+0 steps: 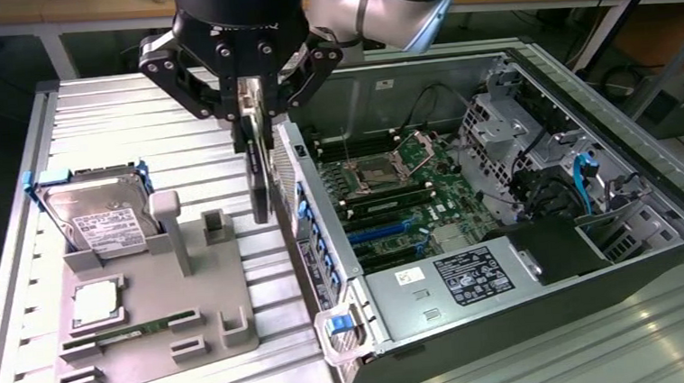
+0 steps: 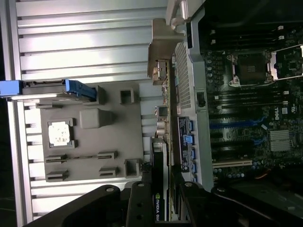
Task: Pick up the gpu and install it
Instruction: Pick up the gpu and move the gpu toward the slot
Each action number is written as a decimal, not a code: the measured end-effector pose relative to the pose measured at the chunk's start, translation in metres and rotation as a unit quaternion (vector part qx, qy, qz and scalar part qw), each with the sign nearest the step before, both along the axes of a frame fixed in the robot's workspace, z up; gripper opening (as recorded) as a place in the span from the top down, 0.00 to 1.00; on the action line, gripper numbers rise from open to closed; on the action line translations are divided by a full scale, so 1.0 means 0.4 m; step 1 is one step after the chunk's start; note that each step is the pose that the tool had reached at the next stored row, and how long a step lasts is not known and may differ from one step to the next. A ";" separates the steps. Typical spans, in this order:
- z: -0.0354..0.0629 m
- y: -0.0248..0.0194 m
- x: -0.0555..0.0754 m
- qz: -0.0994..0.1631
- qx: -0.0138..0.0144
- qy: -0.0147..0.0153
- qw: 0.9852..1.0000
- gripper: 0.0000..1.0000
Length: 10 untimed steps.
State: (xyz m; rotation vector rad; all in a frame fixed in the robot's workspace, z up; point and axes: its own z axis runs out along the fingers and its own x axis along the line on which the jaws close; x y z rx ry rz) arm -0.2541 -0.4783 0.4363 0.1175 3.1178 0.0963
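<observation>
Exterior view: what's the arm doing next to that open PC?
The gripper is shut on the gpu, holding it on edge between the grey parts fixture and the open computer case. The card is outside the case, not seated on the motherboard. A hard drive and memory stick sit in the fixture.

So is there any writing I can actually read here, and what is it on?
"NVIDIA", with further letters cut off: on the gpu gripped in the pincer.
White label on the hard drive: print too small to read.
Black label on the power supply inside the computer case: too small to read.
</observation>
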 end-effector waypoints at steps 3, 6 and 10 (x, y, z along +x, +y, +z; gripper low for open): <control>0.000 0.000 0.013 0.000 0.000 0.000 1.000 0.73; 0.000 0.000 0.026 0.000 0.000 0.000 1.000 0.73; 0.000 0.000 0.044 0.000 0.000 0.000 1.000 0.73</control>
